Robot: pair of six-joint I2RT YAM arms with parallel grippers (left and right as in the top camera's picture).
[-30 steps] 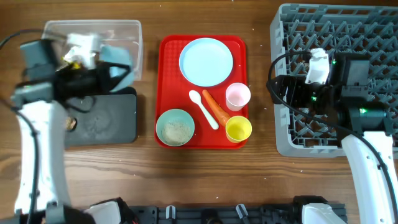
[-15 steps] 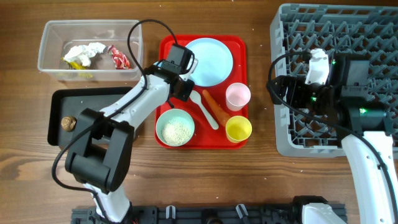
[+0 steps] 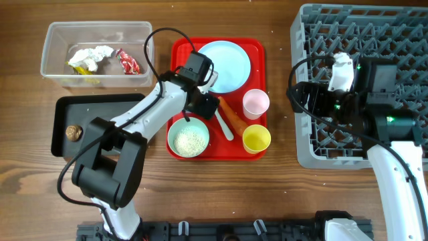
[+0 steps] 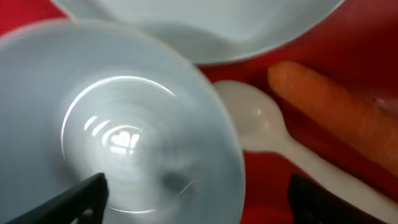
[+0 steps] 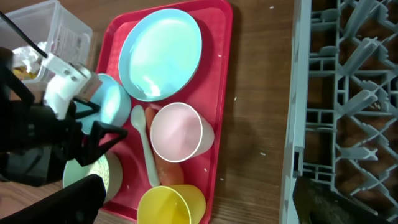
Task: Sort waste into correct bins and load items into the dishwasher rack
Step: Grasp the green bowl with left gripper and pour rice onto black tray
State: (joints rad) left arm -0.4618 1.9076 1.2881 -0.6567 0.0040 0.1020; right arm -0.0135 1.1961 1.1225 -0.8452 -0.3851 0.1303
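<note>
The left jaws stand wide apart over an empty bowl that sits on the red tray, just below the plate. One finger hangs over the bowl's inside and the other outside its rim, and neither is clamped on it. The spoon and carrot lie just beside the bowl. The right jaws are also apart and grip nothing. They hang at the near edge of the rack, looking back across the tabletop at the tray.

By my reading, sorting is partly done and loading has not begun. The tissue and wrappers lie in the clear tub, and the brown lump sits on the black tray. The carrot and the rice in the second bowl are yet to be binned, and no dish shows in the rack.

The next move probably calls for one of two things. The left jaws could close on the bowl's rim to shift it toward the right side. Or they could turn to the carrot, which needs a grip across its width that does not nudge the spoon touching it.

The count:
- one plate
- two bowls
- one pink cup
- one yellow cup
- one spoon
- one carrot
- one tissue
- two wrappers
- one lump
- two bins
- one rack
</note>
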